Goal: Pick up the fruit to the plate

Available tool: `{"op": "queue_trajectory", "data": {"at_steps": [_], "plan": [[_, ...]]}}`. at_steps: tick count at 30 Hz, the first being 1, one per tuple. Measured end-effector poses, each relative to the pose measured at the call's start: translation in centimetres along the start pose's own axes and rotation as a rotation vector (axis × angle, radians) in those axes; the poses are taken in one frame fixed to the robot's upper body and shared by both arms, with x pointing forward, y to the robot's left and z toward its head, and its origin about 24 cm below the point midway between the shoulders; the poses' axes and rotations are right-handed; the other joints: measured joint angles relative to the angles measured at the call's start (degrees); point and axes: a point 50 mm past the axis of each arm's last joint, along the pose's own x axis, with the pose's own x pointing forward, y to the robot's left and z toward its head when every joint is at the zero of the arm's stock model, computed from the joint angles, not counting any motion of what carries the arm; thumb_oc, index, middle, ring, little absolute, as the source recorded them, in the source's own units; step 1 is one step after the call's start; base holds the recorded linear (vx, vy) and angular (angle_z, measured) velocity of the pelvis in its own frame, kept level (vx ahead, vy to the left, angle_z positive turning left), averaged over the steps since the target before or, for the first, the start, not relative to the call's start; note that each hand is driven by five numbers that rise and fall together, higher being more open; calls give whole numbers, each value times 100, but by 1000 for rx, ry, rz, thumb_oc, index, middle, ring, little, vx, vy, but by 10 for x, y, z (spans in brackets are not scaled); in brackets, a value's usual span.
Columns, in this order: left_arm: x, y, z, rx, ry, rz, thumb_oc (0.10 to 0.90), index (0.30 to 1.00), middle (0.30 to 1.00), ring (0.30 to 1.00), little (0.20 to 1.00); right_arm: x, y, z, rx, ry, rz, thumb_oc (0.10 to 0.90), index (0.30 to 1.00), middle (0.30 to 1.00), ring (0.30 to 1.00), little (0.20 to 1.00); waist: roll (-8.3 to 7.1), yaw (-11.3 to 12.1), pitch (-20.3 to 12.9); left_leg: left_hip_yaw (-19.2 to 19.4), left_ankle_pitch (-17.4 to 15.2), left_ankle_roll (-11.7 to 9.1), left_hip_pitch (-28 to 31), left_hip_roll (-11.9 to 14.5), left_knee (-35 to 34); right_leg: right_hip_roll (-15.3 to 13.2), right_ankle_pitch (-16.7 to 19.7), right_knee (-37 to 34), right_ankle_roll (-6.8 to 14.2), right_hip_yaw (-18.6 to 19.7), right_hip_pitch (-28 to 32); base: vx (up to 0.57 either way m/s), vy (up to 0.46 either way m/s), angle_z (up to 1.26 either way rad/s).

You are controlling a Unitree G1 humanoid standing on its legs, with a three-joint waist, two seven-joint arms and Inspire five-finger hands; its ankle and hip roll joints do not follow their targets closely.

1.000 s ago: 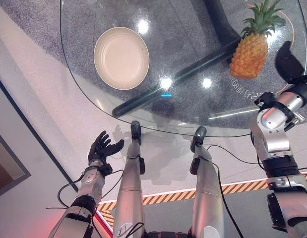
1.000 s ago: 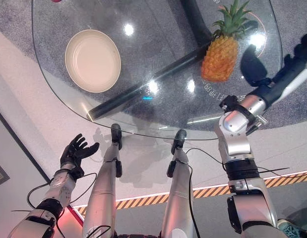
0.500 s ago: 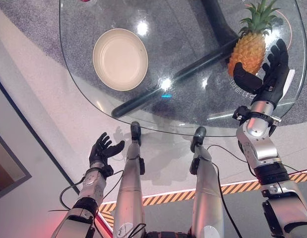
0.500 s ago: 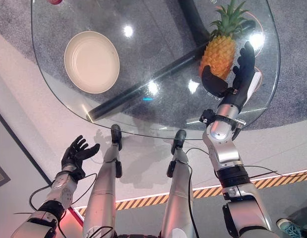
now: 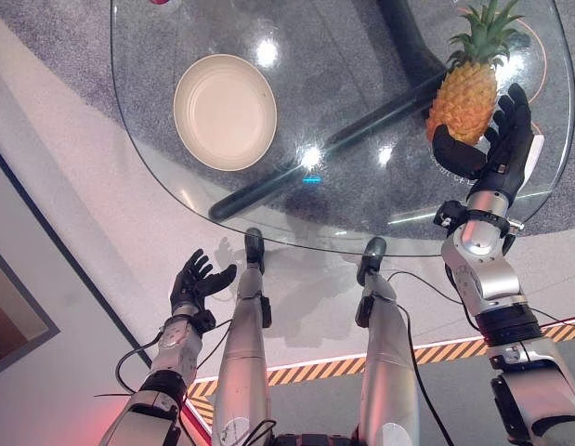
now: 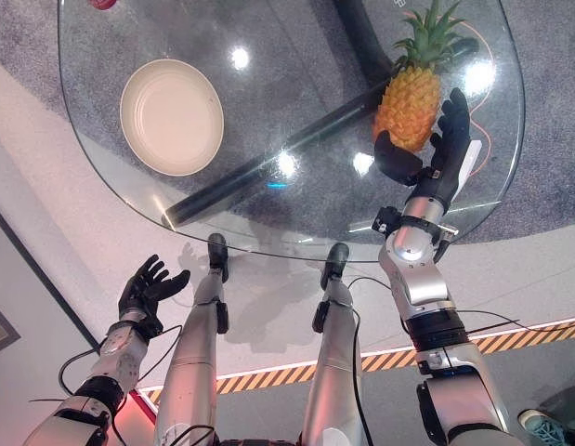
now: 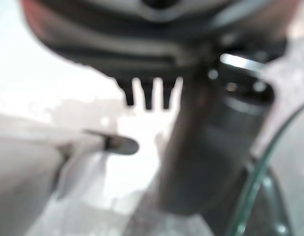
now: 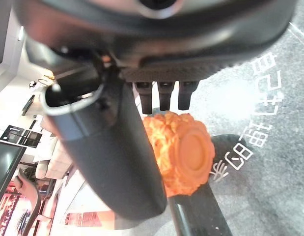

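A pineapple [image 5: 465,93] with a green crown lies on its side at the far right of the glass table. My right hand [image 5: 492,170] is open around its lower part, thumb [image 8: 112,147] on the near left side and fingers [image 8: 161,93] along the right side. The right wrist view looks at the pineapple [image 8: 183,152] base between them; I cannot tell whether they touch it. An empty cream plate [image 5: 225,111] sits on the table's left part. My left hand [image 5: 196,283] hangs open below the table's near edge, far from both.
The round glass table's near edge [image 5: 268,223] curves across the middle of the view. A dark table leg [image 5: 361,130] shows through the glass between plate and pineapple. A small red object [image 6: 101,3] lies at the far left rim. A striped floor line [image 5: 436,353] runs below.
My right hand swung in from the right and now brackets the pineapple's lower part, slightly closer than half a second ago. The pineapple, plate and left hand have stayed put.
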Motion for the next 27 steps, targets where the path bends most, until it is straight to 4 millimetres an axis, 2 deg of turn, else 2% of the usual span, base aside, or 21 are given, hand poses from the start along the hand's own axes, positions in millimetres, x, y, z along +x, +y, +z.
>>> {"op": "queue_trajectory", "data": {"at_steps": [14, 27], "plan": [[0, -1, -1, 6, 5, -4, 800, 900, 900, 900, 900, 9, 7, -2, 72, 98, -15, 800, 900, 900, 900, 900, 5, 45, -2, -4, 19, 6, 3, -9, 1, -11, 0, 26, 0, 0, 0, 0, 0, 0], [0, -1, -1, 7, 7, -4, 800, 900, 900, 900, 900, 11, 11, -2, 61, 138, -7, 800, 900, 900, 900, 900, 8, 62, -2, -21, 49, 11, 9, -25, 1, -29, -2, 77, -1, -6, -1, 0, 0, 0]]}}
